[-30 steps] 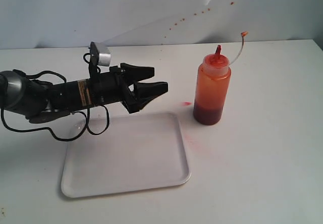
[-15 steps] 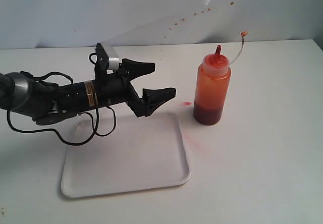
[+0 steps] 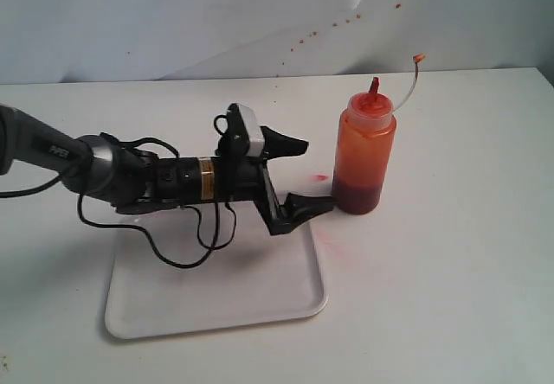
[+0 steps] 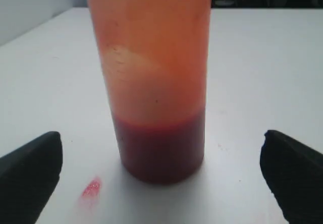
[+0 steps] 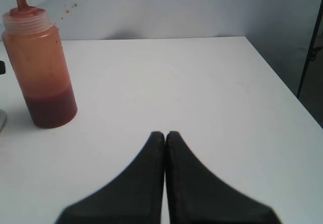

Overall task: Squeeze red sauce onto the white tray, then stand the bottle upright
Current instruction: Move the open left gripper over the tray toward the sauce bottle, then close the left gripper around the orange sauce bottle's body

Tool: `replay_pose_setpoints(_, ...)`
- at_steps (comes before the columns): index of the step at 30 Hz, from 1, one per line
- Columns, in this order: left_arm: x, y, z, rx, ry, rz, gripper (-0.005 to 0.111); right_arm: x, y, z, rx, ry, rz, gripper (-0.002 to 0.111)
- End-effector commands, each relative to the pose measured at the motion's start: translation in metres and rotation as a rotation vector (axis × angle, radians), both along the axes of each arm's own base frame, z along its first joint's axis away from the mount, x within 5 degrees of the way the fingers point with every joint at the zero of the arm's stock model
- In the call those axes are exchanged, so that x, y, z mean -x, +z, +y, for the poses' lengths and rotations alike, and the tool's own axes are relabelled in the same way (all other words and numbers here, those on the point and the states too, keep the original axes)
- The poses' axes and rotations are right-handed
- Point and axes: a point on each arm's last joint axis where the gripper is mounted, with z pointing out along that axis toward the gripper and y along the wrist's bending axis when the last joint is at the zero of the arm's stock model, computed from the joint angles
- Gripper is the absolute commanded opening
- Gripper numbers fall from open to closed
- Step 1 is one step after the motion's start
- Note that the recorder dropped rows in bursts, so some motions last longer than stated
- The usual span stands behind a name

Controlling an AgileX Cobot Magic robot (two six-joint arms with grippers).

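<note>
The bottle [image 3: 363, 155] stands upright on the table, right of the white tray [image 3: 199, 289], with dark-red sauce settled in its lower part. Its red nozzle is uncapped and the cap tether curves up to the right. My left gripper [image 3: 313, 176] is open wide just left of the bottle, not touching it. In the left wrist view the bottle [image 4: 154, 82] fills the middle between both fingers [image 4: 30, 176]. My right gripper [image 5: 165, 134] is shut on nothing, well away from the bottle [image 5: 43, 67]. A blob of red sauce is on the table just left of the bottle.
A faint pink smudge [image 3: 321, 177] marks the table between the tray and the bottle, also visible as a smudge [image 4: 92, 187] near the bottle's base. Small reddish specks dot the back wall [image 3: 346, 19]. The left arm's cables [image 3: 186, 241] hang over the tray.
My left arm has reached right over the tray toward the bottle, its jaws rolling and spreading wider. The bottle has stayed put.
</note>
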Motion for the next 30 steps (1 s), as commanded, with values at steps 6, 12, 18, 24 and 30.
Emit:
replay_pose_setpoints(6,-0.013,-0.023,-0.047,-0.106,-0.015,-0.05,0.104,0.0,-0.001,0.0,-0.004,-0.009,-0.001,0.0)
replay_pose_setpoints(12,-0.028,-0.029,-0.062,-0.052,0.011,-0.007,0.104,0.0,-0.001,0.0,-0.004,-0.009,-0.001,0.0)
replay_pose_setpoints(18,-0.038,-0.03,-0.076,0.007,0.029,0.052,0.104,0.0,-0.001,0.0,-0.004,-0.009,-0.001,0.0)
replay_pose_setpoints(24,-0.038,-0.042,-0.078,-0.026,0.031,0.066,0.104,0.0,-0.001,0.0,-0.004,-0.009,-0.001,0.0)
replay_pose_setpoints(30,-0.034,-0.045,-0.081,-0.068,0.005,0.049,0.092,0.0,-0.001,0.0,-0.004,-0.009,-0.001,0.0)
